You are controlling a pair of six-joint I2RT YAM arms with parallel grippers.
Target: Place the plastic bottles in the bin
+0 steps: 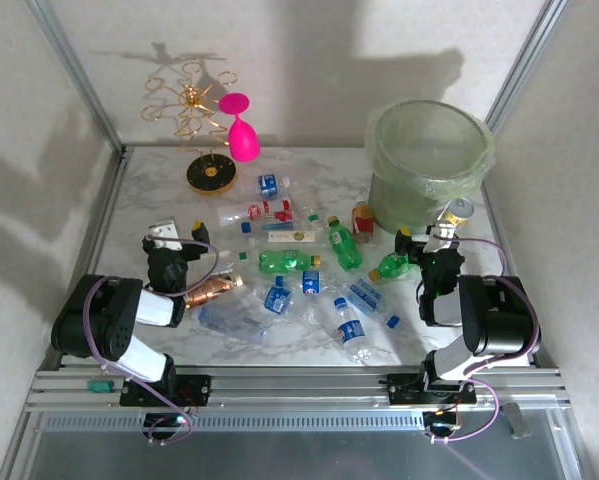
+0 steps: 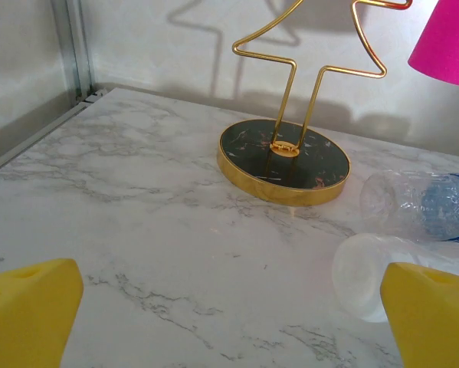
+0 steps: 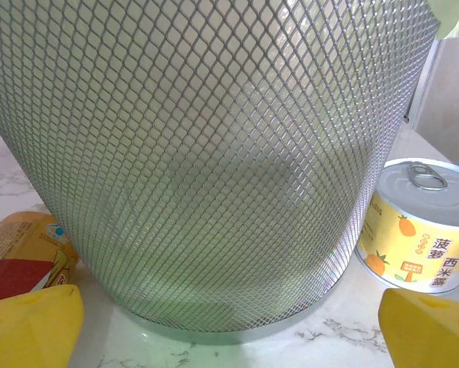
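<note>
Just left of the right gripper [image 1: 426, 236], a green bottle [image 1: 393, 266] is laid crosswise.
Jaws are spread wide, nothing held; the bin [image 1: 409, 195] is set just beyond.

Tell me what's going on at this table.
Two robot arms are meant to put the plastic bottles into the pale-green bin. Nothing is picked up yet: the left gripper and the right gripper are both open and empty. The bottles lie scattered across the marble table. The left gripper faces the gold wire rack; the right gripper faces the bin's wall, beside a pineapple can.
</note>
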